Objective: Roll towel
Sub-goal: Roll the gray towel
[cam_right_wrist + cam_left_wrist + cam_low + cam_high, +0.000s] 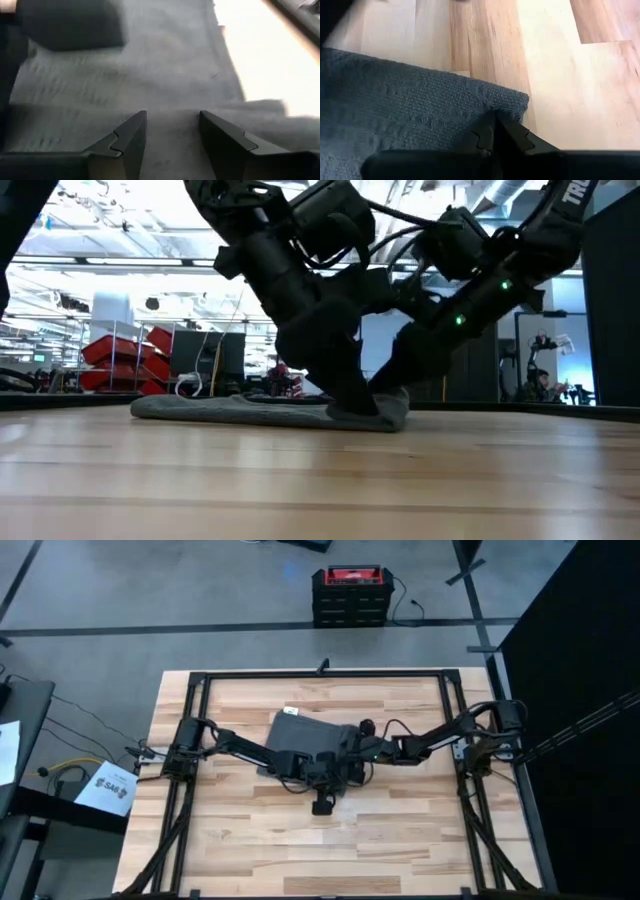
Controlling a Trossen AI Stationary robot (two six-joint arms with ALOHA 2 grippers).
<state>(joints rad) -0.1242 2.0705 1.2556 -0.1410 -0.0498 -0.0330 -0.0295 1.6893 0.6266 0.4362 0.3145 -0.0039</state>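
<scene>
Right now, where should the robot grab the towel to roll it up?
Best at the right edge of the towel, where both hands meet: left hand at its corner, right hand open over the cloth. The towel lies flat with that edge slightly raised, so come from above and pinch the edge.

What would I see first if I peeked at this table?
Two dark robot arms meeting in the middle of the wooden table, both reaching down onto a grey towel. The left gripper is shut at the towel's edge, and the right gripper is open over the cloth.
</scene>
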